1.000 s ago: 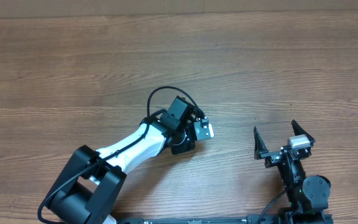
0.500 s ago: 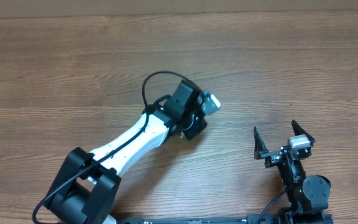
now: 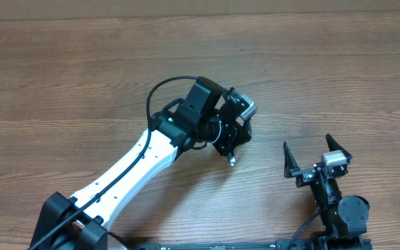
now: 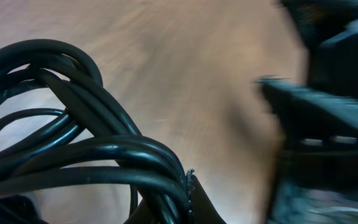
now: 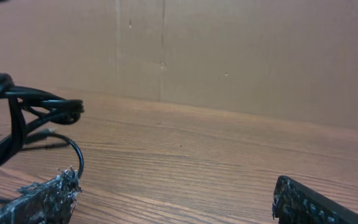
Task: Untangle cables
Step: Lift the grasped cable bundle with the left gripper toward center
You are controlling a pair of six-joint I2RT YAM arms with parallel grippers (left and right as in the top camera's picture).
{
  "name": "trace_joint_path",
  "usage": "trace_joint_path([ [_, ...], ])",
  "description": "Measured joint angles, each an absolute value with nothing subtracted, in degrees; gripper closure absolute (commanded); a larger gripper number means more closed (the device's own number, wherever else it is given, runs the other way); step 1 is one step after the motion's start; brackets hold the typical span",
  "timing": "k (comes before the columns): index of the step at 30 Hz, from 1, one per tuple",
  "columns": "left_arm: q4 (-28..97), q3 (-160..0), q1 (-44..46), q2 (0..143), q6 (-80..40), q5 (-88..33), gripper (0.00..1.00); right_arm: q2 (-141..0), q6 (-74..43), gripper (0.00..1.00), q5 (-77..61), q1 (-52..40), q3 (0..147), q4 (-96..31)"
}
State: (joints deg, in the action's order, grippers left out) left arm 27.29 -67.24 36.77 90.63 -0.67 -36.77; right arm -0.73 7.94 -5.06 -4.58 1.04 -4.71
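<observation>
My left gripper [image 3: 230, 141] is shut on a bunch of black cables [image 3: 225, 133] near the middle of the table. A small plug end [image 3: 232, 161] hangs below the bunch. In the left wrist view the looped cables [image 4: 73, 143] fill the left side and are pinched at a fingertip [image 4: 194, 202] at the bottom edge. My right gripper [image 3: 315, 154] is open and empty at the table's front right, well apart from the bunch. In the right wrist view the cables [image 5: 23, 115] show at the far left, beyond my open right gripper [image 5: 173, 199].
The wooden table [image 3: 82, 62] stretches on all sides. A thicker black wire [image 3: 160, 94] loops off the left arm's wrist. A brown wall [image 5: 247, 50] stands behind the table in the right wrist view.
My left arm has stretched out to the right and turned its wrist, carrying the cable bunch with it. The right arm has not moved.
</observation>
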Motion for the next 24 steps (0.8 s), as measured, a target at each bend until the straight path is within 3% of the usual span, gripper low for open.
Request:
trace_joint_path([
  [7, 27.18, -67.24, 36.77, 90.63, -2.72, -50.83, 0.96, -0.73, 7.94, 0.00, -5.06, -4.58, 1.04, -4.73],
  [16, 24.40, -67.24, 35.81, 90.63, -4.45, -58.81, 0.96, -0.73, 7.90, 0.00, -5.08, -4.58, 1.04, -4.73],
  [24, 19.05, -67.29, 29.69, 90.63, -4.58, -68.25, 0.96, -0.73, -2.04, 0.00, -5.10, -4.58, 1.08, -6.33],
])
